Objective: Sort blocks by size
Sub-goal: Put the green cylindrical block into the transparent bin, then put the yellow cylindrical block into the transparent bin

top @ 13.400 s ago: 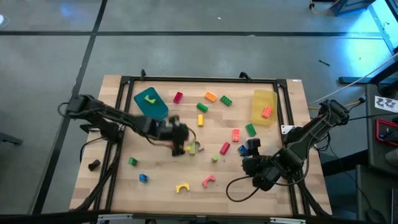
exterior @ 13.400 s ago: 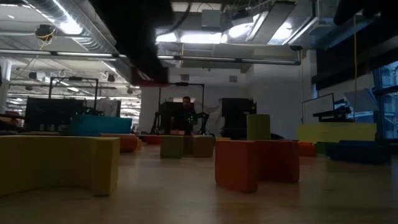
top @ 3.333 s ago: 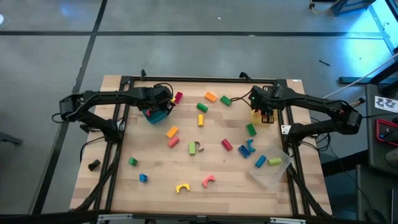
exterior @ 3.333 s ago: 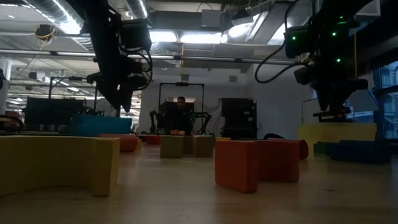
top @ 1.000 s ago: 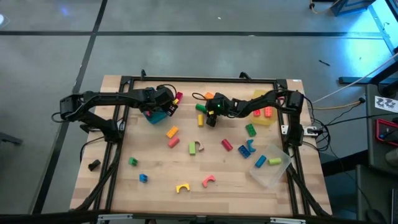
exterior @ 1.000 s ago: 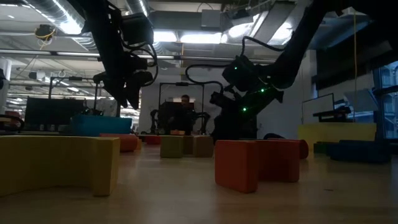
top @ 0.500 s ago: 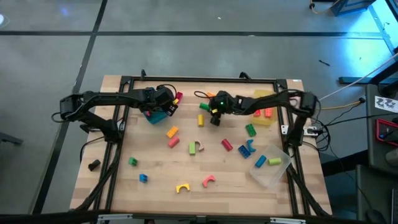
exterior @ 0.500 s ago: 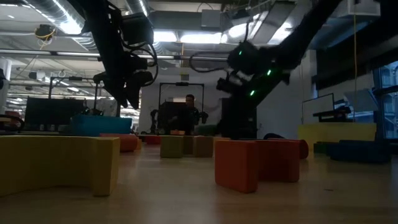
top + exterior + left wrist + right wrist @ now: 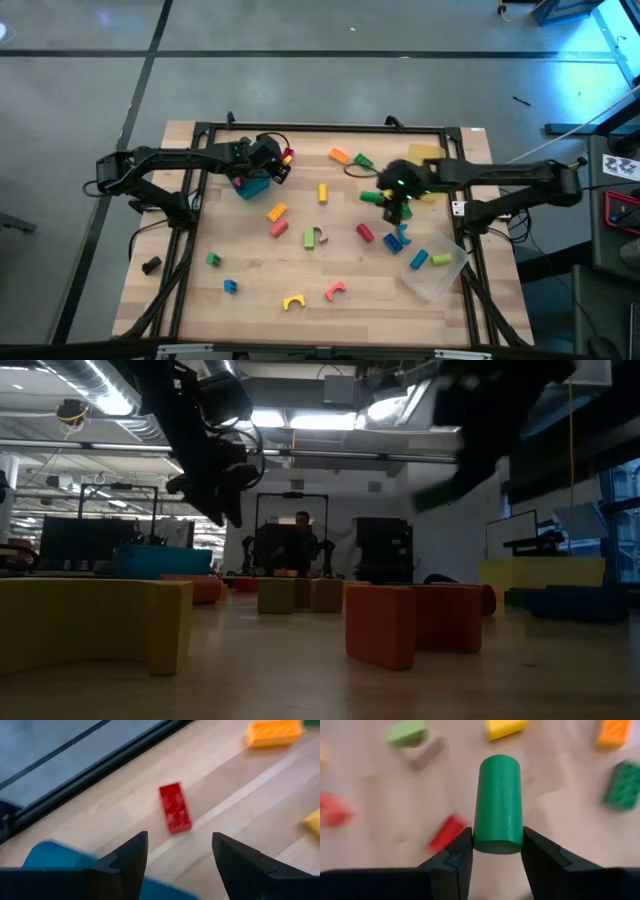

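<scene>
My right gripper [image 9: 497,851] is shut on a green cylinder block [image 9: 497,802] above the table's middle right; in the high view the gripper [image 9: 378,197] and the cylinder [image 9: 369,197] stand left of the yellow tray [image 9: 425,155]. My left gripper [image 9: 179,851] is open and empty over the teal tray's [image 9: 50,857] far edge, with a red brick [image 9: 175,807] lying flat on the table just ahead of its fingers. In the high view this gripper [image 9: 280,168] is left of centre, beside the red brick [image 9: 288,155]. My right gripper pinches the green cylinder's curved sides at its near end [image 9: 496,840] between its two fingers. The cylinder sticks out forward past the fingertips, along the fingers. It is lifted clear of the table.
Loose blocks lie all over the table: an orange brick [image 9: 338,155], a green brick [image 9: 362,160], a yellow cylinder [image 9: 323,193], a red cylinder [image 9: 365,232], a blue arch [image 9: 398,240], a yellow arch [image 9: 292,301]. A clear tray [image 9: 435,275] sits near right.
My right gripper has taken the green cylinder off the table at the far middle and has carried it, lifted clear, toward the table's right and near edges. My left gripper has moved a long way toward the red brick and has opened wider.
</scene>
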`<action>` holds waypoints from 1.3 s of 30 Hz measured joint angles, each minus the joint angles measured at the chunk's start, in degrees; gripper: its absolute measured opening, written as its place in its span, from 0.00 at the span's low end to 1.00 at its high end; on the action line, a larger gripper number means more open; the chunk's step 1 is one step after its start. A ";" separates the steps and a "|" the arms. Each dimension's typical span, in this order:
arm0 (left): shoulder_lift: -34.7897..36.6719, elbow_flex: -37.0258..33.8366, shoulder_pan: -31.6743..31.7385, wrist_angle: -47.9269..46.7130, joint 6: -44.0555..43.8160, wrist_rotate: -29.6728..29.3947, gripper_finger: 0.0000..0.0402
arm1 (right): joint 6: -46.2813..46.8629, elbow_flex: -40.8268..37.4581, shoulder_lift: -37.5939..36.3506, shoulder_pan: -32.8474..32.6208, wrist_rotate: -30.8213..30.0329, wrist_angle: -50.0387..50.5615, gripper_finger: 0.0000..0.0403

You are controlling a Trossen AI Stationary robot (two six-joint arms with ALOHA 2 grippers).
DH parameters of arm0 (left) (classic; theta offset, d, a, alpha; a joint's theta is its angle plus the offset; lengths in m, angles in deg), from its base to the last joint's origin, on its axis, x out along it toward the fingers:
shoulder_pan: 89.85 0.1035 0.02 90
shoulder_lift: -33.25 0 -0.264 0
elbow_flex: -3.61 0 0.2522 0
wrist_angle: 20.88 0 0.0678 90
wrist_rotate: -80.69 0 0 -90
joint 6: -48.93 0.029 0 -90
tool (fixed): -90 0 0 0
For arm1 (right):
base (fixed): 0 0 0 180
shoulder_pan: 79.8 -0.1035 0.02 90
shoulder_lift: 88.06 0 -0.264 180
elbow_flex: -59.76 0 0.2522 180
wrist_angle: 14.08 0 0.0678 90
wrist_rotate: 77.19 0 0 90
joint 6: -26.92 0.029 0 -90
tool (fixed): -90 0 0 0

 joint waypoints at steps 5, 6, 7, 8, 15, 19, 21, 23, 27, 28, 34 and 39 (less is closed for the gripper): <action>0.02 0.00 0.00 6.08 0.11 3.13 0.51 | 12.37 0.00 -7.42 -8.88 1.63 6.97 0.35; 0.02 0.00 -0.10 7.38 0.11 4.31 0.51 | 14.54 0.00 -8.27 -10.93 1.80 8.42 0.35; 0.01 0.00 -0.30 8.70 0.10 5.43 0.51 | 16.56 0.00 -8.94 -12.95 2.08 9.66 0.35; 0.02 0.00 -0.58 10.19 0.09 6.50 0.51 | 18.34 0.00 -9.46 -15.09 2.52 10.90 0.35; 0.02 0.00 -5.82 19.36 0.11 11.17 0.51 | 25.57 -0.01 -8.62 -30.57 3.81 20.26 0.36; 0.02 0.00 -9.74 22.23 0.07 11.20 0.51 | 31.27 -0.02 -7.70 -37.93 3.82 24.21 0.35; 0.02 0.00 -11.66 23.49 0.10 11.20 0.51 | 33.70 -0.04 -7.25 -40.93 3.80 24.86 0.36; -0.06 0.00 -13.52 24.81 0.08 11.20 0.51 | 35.25 -0.04 -6.81 -43.66 3.78 24.88 0.37; -1.74 0.02 -16.95 30.94 0.10 11.18 0.51 | 36.59 -0.13 -5.57 -47.11 3.68 25.26 0.40; -2.46 0.02 -17.69 32.82 0.11 11.18 0.51 | 36.58 -0.13 -5.25 -47.62 3.64 25.44 0.41; -7.29 0.05 -20.40 39.94 -0.42 11.13 0.51 | 36.63 -0.17 -3.51 -48.27 3.27 25.66 0.42; -12.05 1.81 -21.60 41.32 -0.38 10.13 0.51 | 36.10 -0.17 -3.43 -48.21 3.25 25.69 0.42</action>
